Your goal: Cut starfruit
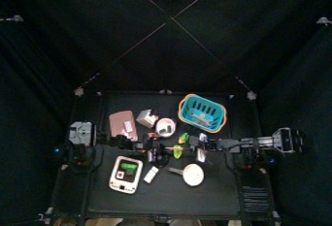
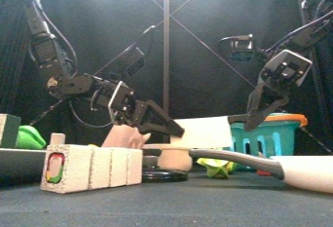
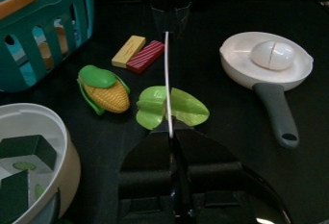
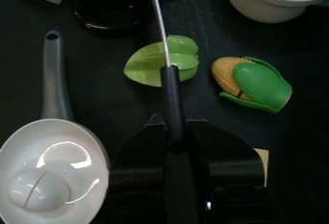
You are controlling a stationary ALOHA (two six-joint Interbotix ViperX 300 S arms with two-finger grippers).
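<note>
The starfruit [image 3: 190, 109] is a green, lobed toy lying on the black table at its middle [image 1: 176, 151]. My left gripper [image 3: 171, 157] is shut on a knife [image 3: 168, 64]. Seen edge-on, its thin blade runs straight across the starfruit. From the opposite side, my right gripper [image 4: 168, 122] is shut on the same knife [image 4: 161, 26], which has a black handle and a thin pale blade. The blade hides part of the fruit, and I cannot tell whether they touch.
A corn cob [image 3: 103, 87] lies right beside the starfruit. A white pan [image 3: 286, 122] holding an egg is on the other side. Also nearby are a teal basket [image 1: 201, 109], a white bowl [image 3: 33, 132], yellow and red blocks [image 3: 139, 52] and a white box [image 1: 124, 173].
</note>
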